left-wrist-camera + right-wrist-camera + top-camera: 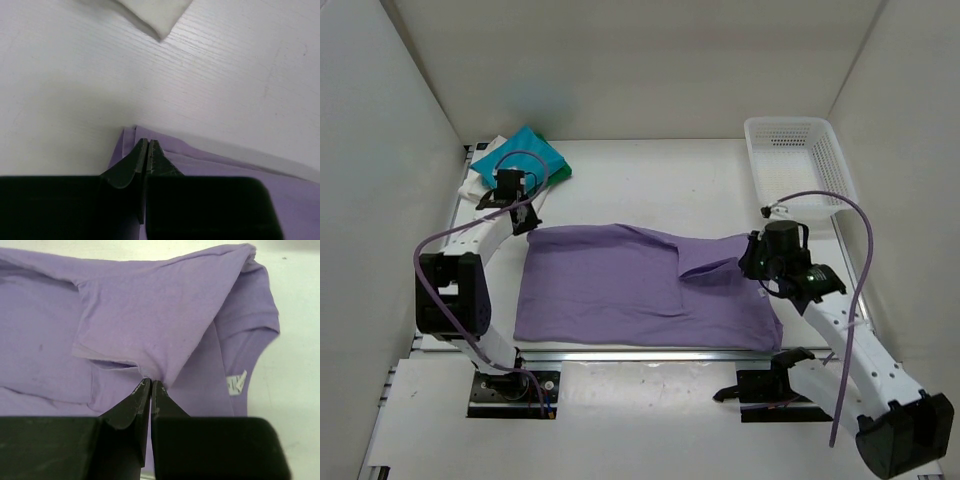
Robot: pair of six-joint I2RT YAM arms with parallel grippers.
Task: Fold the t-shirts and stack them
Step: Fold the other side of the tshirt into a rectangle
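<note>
Right gripper (151,385): fingers pinched together on a turned-over flap of the lavender t-shirt (150,315), beside the neck opening with its white label (235,385). Left gripper (148,144): clenched on the far left corner of the same shirt. Lavender t-shirt: spread flat at mid-table (650,180) between the two arms, with its right part folded inward. Folded shirts, far left corner: teal t-shirt (525,150) on top, dark green t-shirt (560,172) edge showing under it, white t-shirt (480,182) beneath. White lattice basket (790,150): far right corner.
</note>
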